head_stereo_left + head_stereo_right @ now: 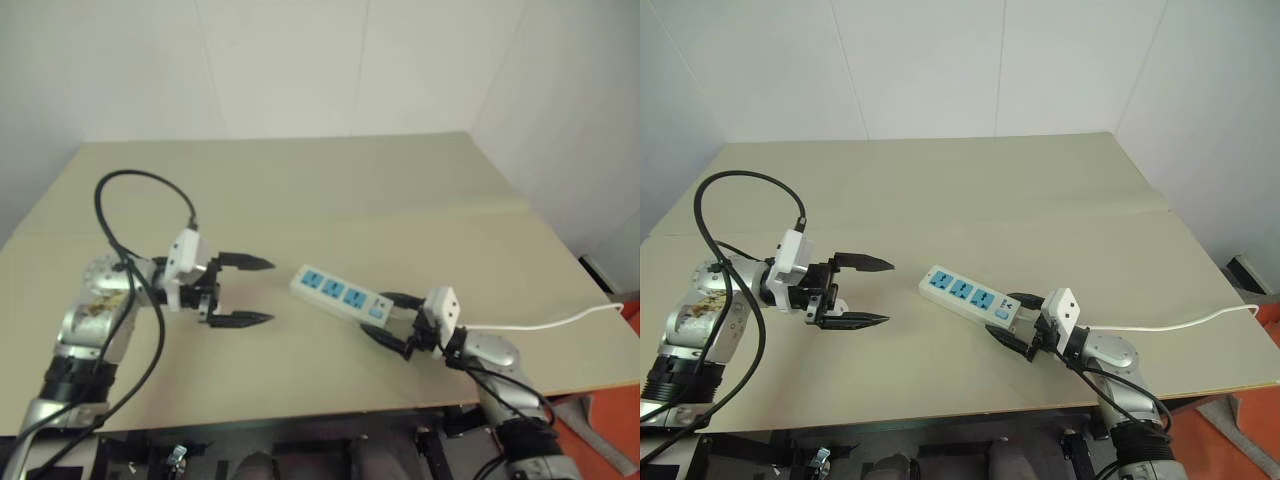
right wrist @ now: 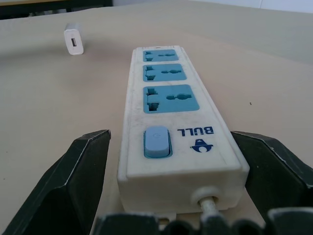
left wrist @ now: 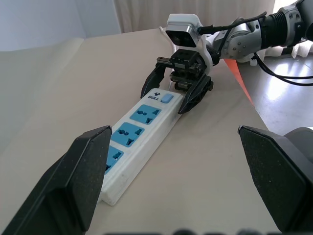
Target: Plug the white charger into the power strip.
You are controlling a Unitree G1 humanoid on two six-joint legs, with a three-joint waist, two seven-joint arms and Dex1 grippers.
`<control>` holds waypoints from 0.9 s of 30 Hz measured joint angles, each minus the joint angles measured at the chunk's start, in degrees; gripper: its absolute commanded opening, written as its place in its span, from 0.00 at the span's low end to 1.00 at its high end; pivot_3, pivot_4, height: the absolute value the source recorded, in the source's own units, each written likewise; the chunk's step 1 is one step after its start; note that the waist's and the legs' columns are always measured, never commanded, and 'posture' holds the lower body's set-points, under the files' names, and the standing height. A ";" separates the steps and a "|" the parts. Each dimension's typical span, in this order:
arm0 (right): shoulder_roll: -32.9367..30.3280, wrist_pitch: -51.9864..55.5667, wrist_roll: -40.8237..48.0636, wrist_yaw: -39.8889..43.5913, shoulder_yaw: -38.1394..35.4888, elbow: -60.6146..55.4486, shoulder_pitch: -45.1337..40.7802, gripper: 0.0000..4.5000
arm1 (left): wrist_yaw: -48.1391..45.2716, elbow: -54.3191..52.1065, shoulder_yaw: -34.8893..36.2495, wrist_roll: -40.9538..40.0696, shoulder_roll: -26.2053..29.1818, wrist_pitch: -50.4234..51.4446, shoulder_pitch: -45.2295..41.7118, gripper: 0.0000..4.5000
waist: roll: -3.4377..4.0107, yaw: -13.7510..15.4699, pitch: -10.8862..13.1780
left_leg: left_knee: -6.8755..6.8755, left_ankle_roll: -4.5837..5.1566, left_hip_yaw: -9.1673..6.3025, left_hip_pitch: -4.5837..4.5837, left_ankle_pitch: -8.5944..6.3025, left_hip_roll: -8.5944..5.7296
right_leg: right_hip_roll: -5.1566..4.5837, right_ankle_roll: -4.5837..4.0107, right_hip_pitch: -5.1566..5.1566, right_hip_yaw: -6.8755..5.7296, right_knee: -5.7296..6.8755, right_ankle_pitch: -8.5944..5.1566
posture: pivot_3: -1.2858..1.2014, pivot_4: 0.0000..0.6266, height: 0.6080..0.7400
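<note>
The right claw (image 1: 1012, 328) is straddling the switch end of the power strip (image 1: 965, 293) with jaws spread, readying to steady it. The left claw (image 1: 869, 293) is hovering wide open and empty. The white charger (image 2: 74, 41) is lying on the surface (image 1: 1040, 200) beyond the strip; gripping the strip comes next.

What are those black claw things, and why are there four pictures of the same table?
This is a robot with two arms. Each arm ends in a grabbing tool with two black fingers. Two pictures come from the robot's head, looking down at the table. The other two come from little cameras on its wrists, looking along the fingers.

On the table lies the power strip, white with three blue sockets. The right tool is open, with one finger on each side of the strip's switch end. The left tool is open too and holds nothing. The white charger stands alone on the table, past the strip's far end. Nothing is plugged in yet.
</note>
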 measured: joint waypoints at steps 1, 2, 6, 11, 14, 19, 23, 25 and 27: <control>0.00 0.00 -0.01 0.05 0.00 0.23 -0.15 0.99 | 0.07 0.01 0.00 0.01 -0.04 -0.04 0.00 1.00 | 0.00 0.01 0.00 | 0.00 0.00 0.00 0.00 0.00 0.00 | 0.00 0.00 0.00 0.00 0.00 0.00 | 0.52 0.24 1.00; 0.00 0.00 -0.02 0.05 0.00 0.54 -0.36 0.99 | 0.16 0.01 0.00 0.04 -0.08 -0.07 0.00 1.00 | 0.00 0.01 0.00 | 0.00 0.00 0.00 -0.01 0.00 0.00 | -0.01 0.00 0.00 0.00 -0.01 0.00 | 0.52 0.24 1.00; 0.37 -0.36 -0.24 -0.36 0.00 1.62 -0.57 0.99 | 0.33 0.01 0.00 0.22 -0.31 -0.10 0.03 1.00 | 0.00 0.03 0.00 | 0.00 0.00 0.00 -0.02 0.00 0.00 | -0.01 0.00 0.00 0.00 -0.01 0.00 | 0.52 0.24 1.00; 0.78 -1.08 -0.60 -0.65 0.00 2.74 -0.85 0.99 | 0.39 0.00 -0.01 0.39 -0.52 -0.10 0.05 1.00 | 0.00 0.01 0.00 | 0.00 0.00 0.00 0.00 0.00 0.00 | 0.00 0.00 0.00 0.00 0.00 0.00 | 0.52 0.24 1.00; 0.84 -1.12 -0.61 -0.71 -0.01 2.93 -0.99 0.96 | 0.40 0.00 -0.01 0.44 -0.57 -0.10 0.07 1.00 | 0.00 0.01 0.00 | 0.00 0.00 0.00 -0.01 0.00 0.00 | 0.00 0.00 0.00 0.00 -0.01 0.00 | 0.52 0.24 1.00; 1.11 -1.12 -0.57 -0.74 -0.05 3.38 -1.31 0.76 | 0.45 0.00 -0.03 0.65 -0.66 -0.11 0.27 1.00 | 0.00 0.01 0.00 | 0.00 0.00 0.00 0.00 0.00 0.00 | 0.00 0.00 0.00 0.00 0.00 0.00 | 0.52 0.24 1.00; 1.16 -1.12 -0.54 -0.69 -0.07 3.40 -1.31 0.76 | 0.72 0.00 -0.16 1.24 -0.81 -0.13 0.51 1.00 | 0.00 -0.01 0.00 | 0.00 0.00 0.00 -0.01 0.00 0.00 | 0.00 0.00 0.00 0.00 0.00 0.00 | 0.52 0.24 1.00; 1.19 -1.12 -0.59 -0.93 -0.07 3.40 -1.31 0.76 | 0.85 -0.02 -0.16 1.24 -0.94 -0.13 0.69 1.00 | 0.00 -0.01 0.00 | 0.00 0.00 0.00 0.00 0.00 0.00 | 0.00 0.00 0.00 0.00 0.00 0.00 | 0.52 0.24 1.00; 1.21 -1.13 -0.61 -1.28 -0.06 3.40 -1.31 0.76 | 1.01 -0.06 -0.15 1.24 -0.95 -0.13 1.06 1.00 | 0.00 -0.01 0.00 | 0.00 0.00 0.00 0.00 0.00 0.00 | 0.00 0.00 0.00 0.00 0.00 0.00 | 0.52 0.24 1.00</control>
